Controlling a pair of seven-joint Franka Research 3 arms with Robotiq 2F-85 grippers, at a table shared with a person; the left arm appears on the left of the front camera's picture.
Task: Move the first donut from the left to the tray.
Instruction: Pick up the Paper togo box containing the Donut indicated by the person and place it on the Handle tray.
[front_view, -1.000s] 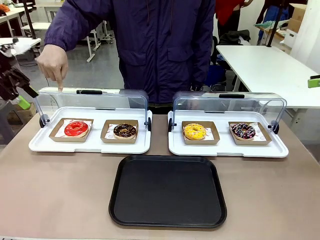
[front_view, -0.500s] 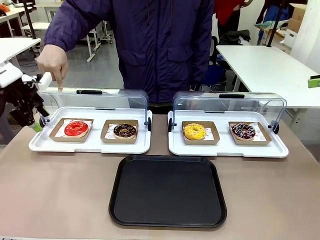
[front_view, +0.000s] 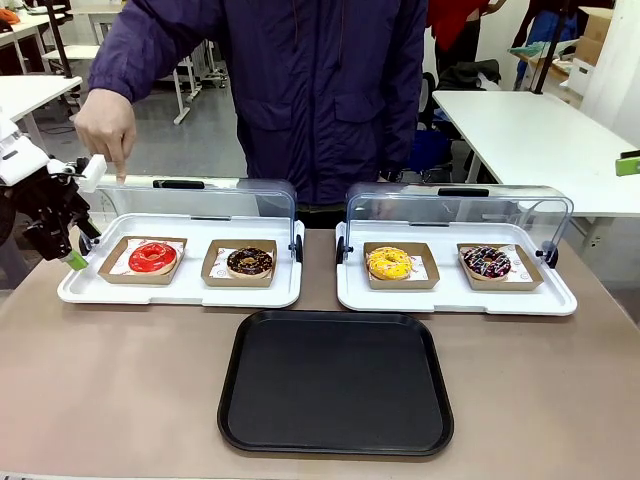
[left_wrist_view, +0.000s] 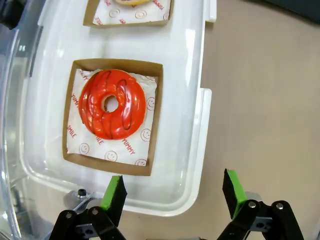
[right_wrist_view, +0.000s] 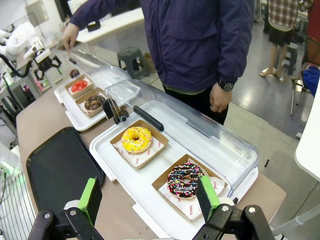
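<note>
The first donut (front_view: 152, 257), glossy red in a brown cardboard holder, sits at the left end of the left white tray (front_view: 180, 292). From the left wrist it appears as the red donut (left_wrist_view: 112, 104), just beyond my open fingers. My left gripper (front_view: 68, 252) hangs open at that tray's left end, above its rim; in its own camera the left gripper (left_wrist_view: 173, 192) straddles the rim and holds nothing. The black tray (front_view: 335, 380) lies flat at the table's front centre. My right gripper (right_wrist_view: 149, 197) is open and holds nothing, high above the right white tray, with the black tray (right_wrist_view: 50, 165) to its left.
A chocolate donut (front_view: 249, 262) sits beside the red one. The right white tray (front_view: 455, 292) holds a yellow donut (front_view: 389, 263) and a sprinkled donut (front_view: 487, 262). Both clear lids (front_view: 190, 200) stand open. The person's hand (front_view: 108, 125) points down at the left lid.
My left gripper has come in from the far left, moving right and down to the left end of the white tray. The donuts, trays and the person's hand have stayed put.
</note>
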